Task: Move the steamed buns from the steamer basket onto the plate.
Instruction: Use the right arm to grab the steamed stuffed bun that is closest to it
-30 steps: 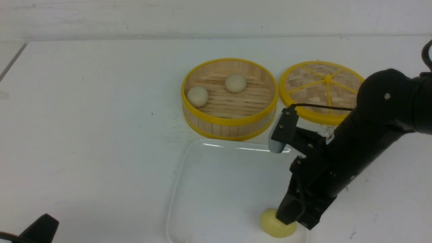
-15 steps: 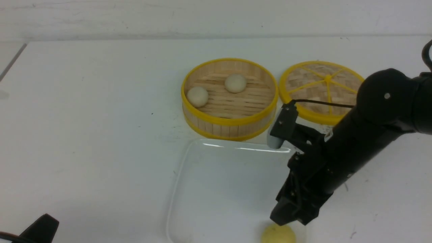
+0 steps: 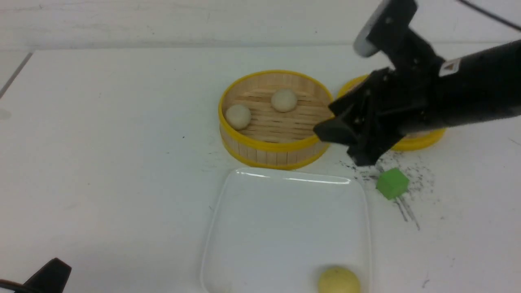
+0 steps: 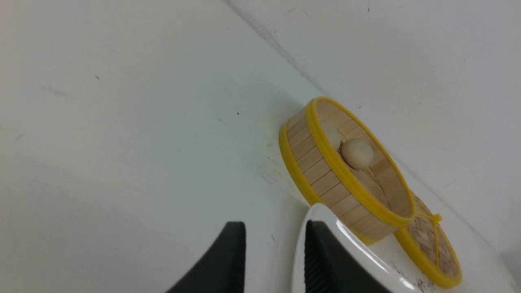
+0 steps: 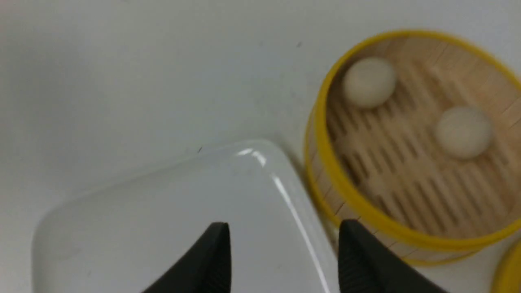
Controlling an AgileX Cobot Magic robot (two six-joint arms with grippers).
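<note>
The right claw [image 3: 338, 146] hangs spread and empty over the right rim of the one steamer basket [image 3: 260, 144], where two cream steamed buns [image 3: 238, 116] [image 3: 283, 100] lie to its left. The one yellow bun [image 3: 338, 280] sits on the single plate [image 3: 264, 228], nearer the robot than the claw. One green cube [image 3: 392, 183] lies just beside the claw, one woven disc [image 3: 419, 140] behind it, and the left claw [image 4: 274, 256], well apart, is also spread and empty.

no readable text, arm sticker [image 3: 449, 67] illegible
</note>
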